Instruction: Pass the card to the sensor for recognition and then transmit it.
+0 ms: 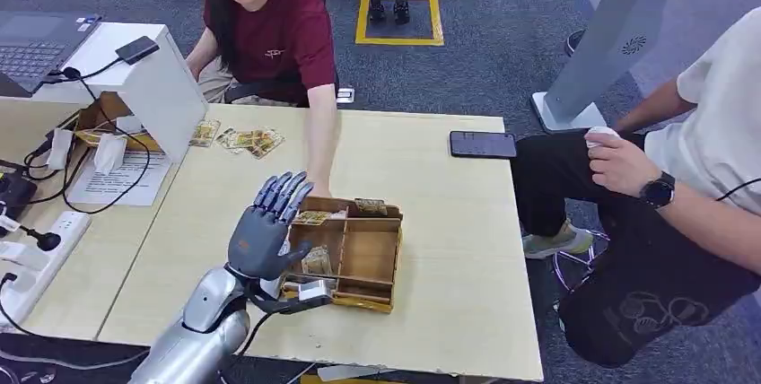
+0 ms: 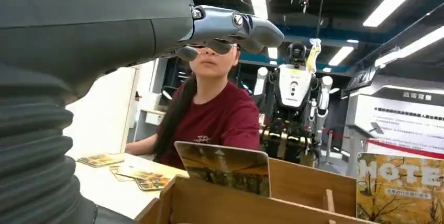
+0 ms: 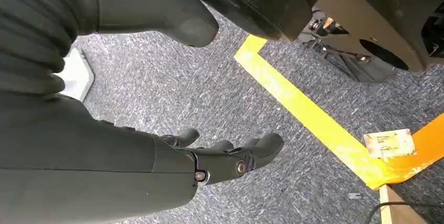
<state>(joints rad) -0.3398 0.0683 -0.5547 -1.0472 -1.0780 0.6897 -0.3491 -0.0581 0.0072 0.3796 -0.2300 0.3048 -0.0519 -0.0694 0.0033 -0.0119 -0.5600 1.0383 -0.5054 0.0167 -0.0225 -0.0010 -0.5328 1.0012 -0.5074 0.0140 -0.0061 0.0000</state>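
My left hand (image 1: 265,230) hovers open over the left end of a wooden box (image 1: 381,258), its fingers straight and spread, holding nothing. The box holds several picture cards; one card (image 2: 225,166) stands upright at its far wall, just below my fingers (image 2: 235,25), and another card (image 2: 400,187) stands in a neighbouring compartment. More cards (image 1: 240,140) lie loose on the table by a white stand (image 1: 157,88) with a small black device (image 1: 136,48) on top. My right hand (image 3: 157,166) hangs over the carpet, fingers loosely apart and empty.
A person in a red shirt (image 1: 269,34) sits behind the table with a forearm (image 1: 320,146) reaching to the box's far edge. Another person (image 1: 700,160) sits at the right. A phone (image 1: 483,144), cables and a power strip (image 1: 36,254) lie on the table. A card (image 3: 390,143) lies on the floor.
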